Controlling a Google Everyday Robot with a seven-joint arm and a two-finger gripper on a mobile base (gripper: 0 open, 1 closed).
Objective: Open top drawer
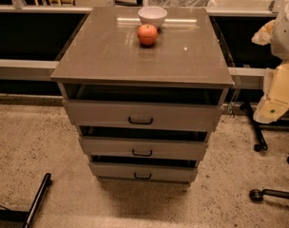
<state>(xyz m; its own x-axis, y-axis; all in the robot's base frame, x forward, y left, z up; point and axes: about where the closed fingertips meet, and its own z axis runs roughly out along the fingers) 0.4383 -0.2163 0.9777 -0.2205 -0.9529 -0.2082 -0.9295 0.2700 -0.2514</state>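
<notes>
The wide matte grey top drawer (142, 114) is seen at centre frame, its dark handle (140, 121) untouched; the cream gripper (276, 98) (fully open) is held at the right edge, likely before approach.

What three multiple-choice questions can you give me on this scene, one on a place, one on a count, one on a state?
1. Where is the apple?
A. on the cabinet top, in front of the bowl
B. inside the bowl
C. on the floor

2. How many drawers sit under that top?
A. two
B. three
C. five

3. How does the gripper stand to the top drawer handle?
A. gripping it
B. resting on it
C. apart from it, at the right edge

Answers:
1 A, the apple sits on the top just in front of the bowl.
2 B, three fronts are stacked, each with a handle.
3 C, nothing touches the handle; the gripper is off beside the cabinet.
</notes>
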